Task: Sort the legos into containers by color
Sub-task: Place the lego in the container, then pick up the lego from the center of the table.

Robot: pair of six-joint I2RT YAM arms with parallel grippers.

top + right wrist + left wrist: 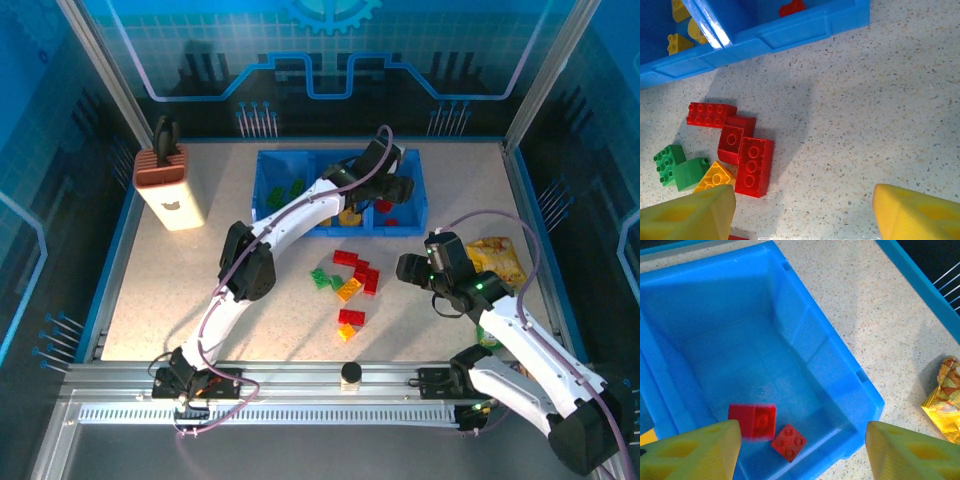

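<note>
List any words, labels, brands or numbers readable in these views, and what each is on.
No text is legible.
The snack bag has colored print, too blurred to read.
The knife block has a small dark mark on its front, too small to read.
The gear graphic on the backdrop has no words.

Reads as a robotics lab test cell, not a home or shop. Stands fenced by blue translucent wall panels [330,40] printed with a gear and circuit lines, framed in silver metal corner posts [102,65]. Has a white-and-black jointed left arm [300,212] and its twin right arm [522,342] bolted to a silver slotted aluminium rail [300,385] along the near edge of a pale speckled tabletop [180,290].
</note>
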